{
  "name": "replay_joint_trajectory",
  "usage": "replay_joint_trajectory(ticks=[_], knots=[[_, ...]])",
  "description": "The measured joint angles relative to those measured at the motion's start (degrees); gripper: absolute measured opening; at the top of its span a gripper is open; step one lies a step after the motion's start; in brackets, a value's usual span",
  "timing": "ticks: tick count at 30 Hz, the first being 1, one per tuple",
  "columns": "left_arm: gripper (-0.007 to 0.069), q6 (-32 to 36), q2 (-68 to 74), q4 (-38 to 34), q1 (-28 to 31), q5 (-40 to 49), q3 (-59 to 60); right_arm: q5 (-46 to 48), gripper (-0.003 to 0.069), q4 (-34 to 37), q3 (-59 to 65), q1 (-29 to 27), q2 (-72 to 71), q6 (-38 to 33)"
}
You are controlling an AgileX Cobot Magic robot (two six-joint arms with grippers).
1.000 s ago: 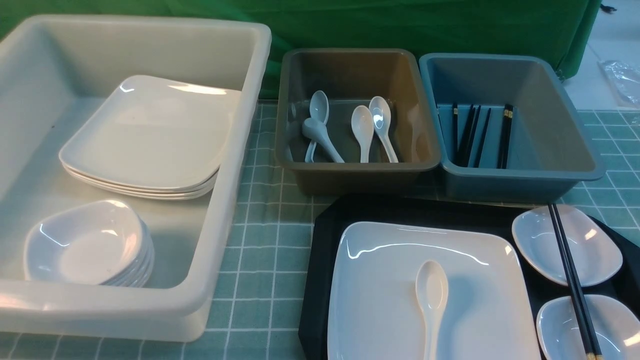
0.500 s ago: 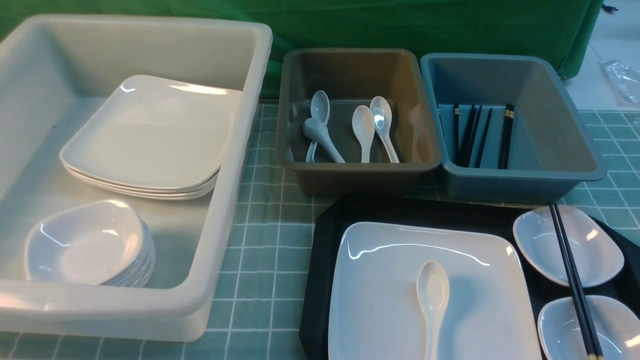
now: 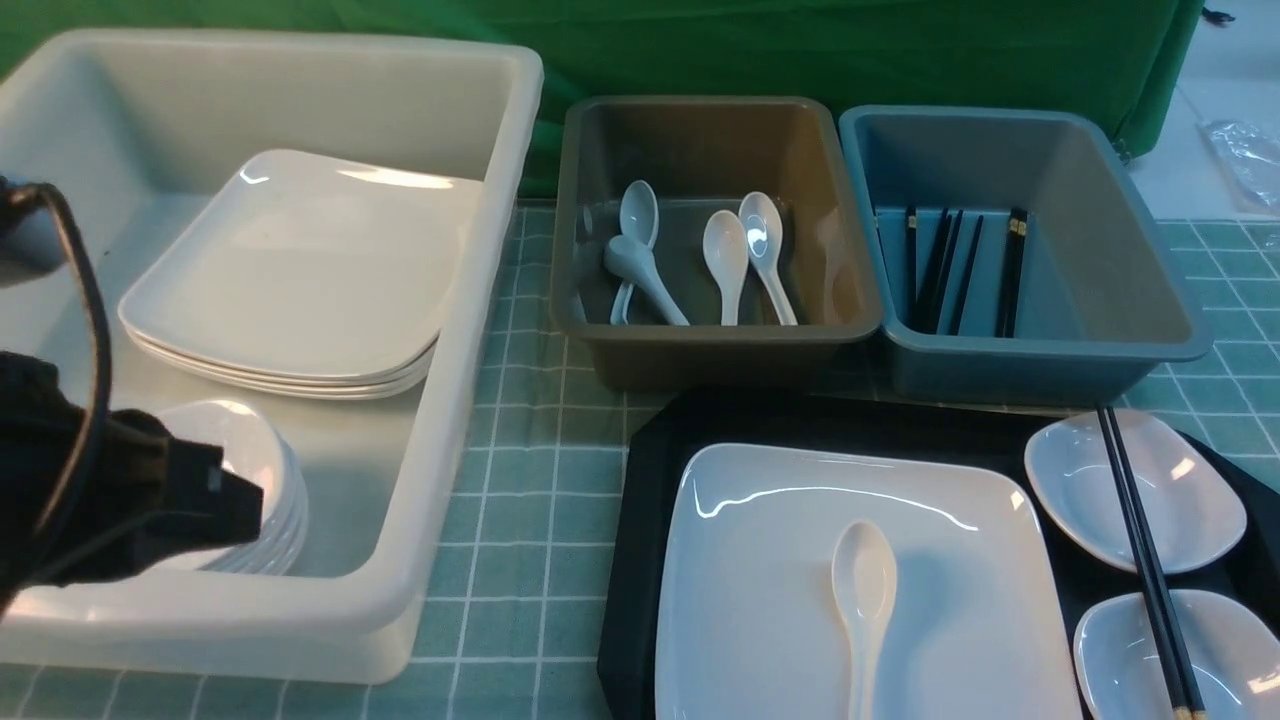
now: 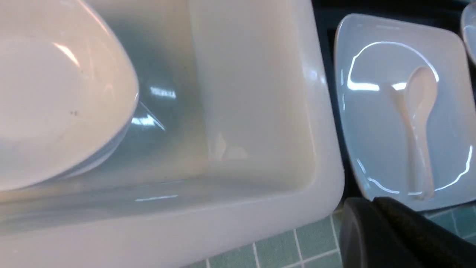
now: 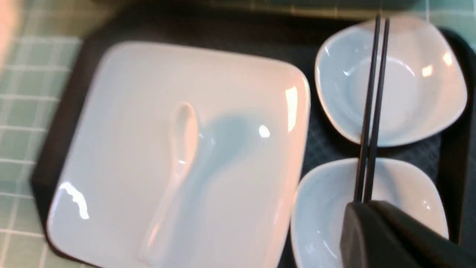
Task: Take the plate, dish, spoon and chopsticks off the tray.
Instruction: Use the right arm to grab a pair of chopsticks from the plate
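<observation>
On the black tray (image 3: 650, 450), the spoon (image 3: 865, 590) lies in the plate (image 3: 750, 560) and chopsticks (image 3: 1140, 530) bridge two dishes (image 3: 1195, 500), raised for pinching; my left gripper (image 3: 240, 505) and right gripper (image 5: 366, 212) are closed, apparently empty.

**Tableware tally**

Three bins: white bin (image 3: 480, 300), grey bin (image 3: 700, 345), blue bin (image 3: 1040, 370). One tray (image 3: 650, 470). One plate (image 3: 760, 560) far right of the left gripper (image 3: 245, 500), three stacked plates (image 3: 300, 280) just beyond it. One spoon (image 3: 865, 580), four binned spoons (image 3: 725, 255). One chopsticks (image 3: 1135, 520) pair, about six binned sticks (image 3: 940, 270). Two small dishes (image 3: 1180, 490), plus one partly hidden dish stack (image 3: 280, 500) at the gripper.
</observation>
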Motion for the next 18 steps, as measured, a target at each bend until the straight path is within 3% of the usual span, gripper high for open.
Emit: replay_joint_trajectory(ticks=[8, 11, 16, 18], knots=[[0.0000, -6.1, 0.0, 8.5, -13.3, 2.0, 0.0, -2.6, 0.0053, -0.5, -7.8, -6.7, 22.3, 0.0], [0.0000, -9.7, 0.0, 12.8, -16.1, 2.0, 0.0, -3.3, 0.0182, -0.6, -9.1, -7.0, 29.4, 0.0], [0.0000, -10.4, 0.0, 16.1, -16.6, 1.6, 0.0, -8.3, 0.0492, -1.0, -9.6, -7.1, 39.4, 0.0], [0.0000, -10.4, 0.0, 16.7, -16.6, 1.5, 0.0, -9.4, 0.0519, -1.0, -9.6, -7.1, 40.5, 0.0]])
